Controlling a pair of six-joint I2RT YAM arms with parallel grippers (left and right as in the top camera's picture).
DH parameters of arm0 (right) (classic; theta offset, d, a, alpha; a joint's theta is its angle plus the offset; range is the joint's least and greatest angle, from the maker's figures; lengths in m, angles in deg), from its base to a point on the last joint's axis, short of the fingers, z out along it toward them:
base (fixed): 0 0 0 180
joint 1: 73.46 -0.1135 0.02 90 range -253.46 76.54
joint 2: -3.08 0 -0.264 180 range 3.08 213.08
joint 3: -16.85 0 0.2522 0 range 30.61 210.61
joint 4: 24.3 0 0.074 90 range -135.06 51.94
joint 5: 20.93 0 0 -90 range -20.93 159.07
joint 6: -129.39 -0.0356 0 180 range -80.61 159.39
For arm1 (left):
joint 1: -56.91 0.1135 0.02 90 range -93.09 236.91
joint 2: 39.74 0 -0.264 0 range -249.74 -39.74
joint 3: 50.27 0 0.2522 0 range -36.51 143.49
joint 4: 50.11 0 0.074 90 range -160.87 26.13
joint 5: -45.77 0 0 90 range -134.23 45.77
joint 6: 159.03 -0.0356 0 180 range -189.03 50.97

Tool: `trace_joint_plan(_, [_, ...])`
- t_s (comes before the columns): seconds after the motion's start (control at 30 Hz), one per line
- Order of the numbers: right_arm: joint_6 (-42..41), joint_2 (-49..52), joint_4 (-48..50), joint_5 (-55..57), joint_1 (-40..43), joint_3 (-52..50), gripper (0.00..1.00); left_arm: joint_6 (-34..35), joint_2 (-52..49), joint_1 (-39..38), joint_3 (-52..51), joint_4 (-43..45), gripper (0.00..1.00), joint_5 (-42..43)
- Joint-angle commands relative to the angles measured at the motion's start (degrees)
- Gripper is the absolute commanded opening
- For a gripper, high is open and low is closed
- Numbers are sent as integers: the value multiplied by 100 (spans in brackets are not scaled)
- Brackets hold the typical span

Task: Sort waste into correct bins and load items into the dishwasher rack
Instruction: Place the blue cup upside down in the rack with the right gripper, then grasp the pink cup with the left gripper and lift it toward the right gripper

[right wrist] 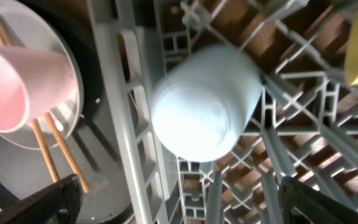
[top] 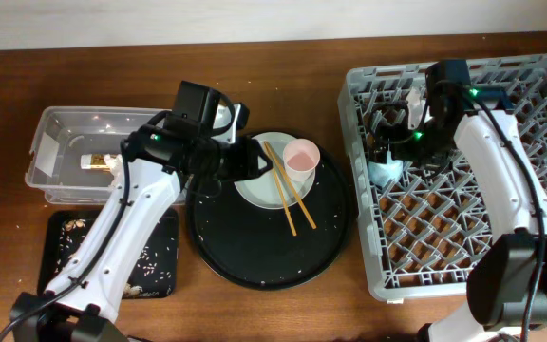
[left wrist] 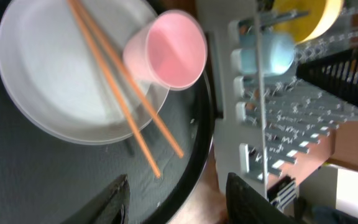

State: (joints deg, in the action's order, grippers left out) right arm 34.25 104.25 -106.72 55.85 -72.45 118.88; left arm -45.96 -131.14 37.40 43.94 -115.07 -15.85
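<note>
Blue cup in grey rack, ahead of spread right hand, seemingly untouched.

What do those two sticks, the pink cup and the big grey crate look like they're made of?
Chopsticks: likely wood or bamboo, matte orange-brown with no shine. Pink cup: probably plastic, smooth, evenly coloured and thin-walled. Dishwasher rack: looks like moulded grey plastic, a dull lattice of identical pegs.

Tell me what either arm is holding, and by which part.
Nothing. The left arm's fingers and the right arm's fingers are open and empty.
</note>
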Motion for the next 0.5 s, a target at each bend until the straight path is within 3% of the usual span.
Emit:
trace_joint_plan(0.0, [-7,-33,-590,33,-26,953,98,356,-4,-262,7,739,50,-413])
trace_joint_plan(0.17, [-4,-28,-761,39,-26,1139,98,857,-824,-901,7,1808,53,-1720])
trace_joint_plan(0.4, [-4,-28,-761,39,-26,1139,98,868,-2273,-922,7,2378,52,-1943])
trace_joint_plan(0.47, [-4,-28,-761,39,-26,1139,98,866,-2282,-922,7,2363,20,-1941])
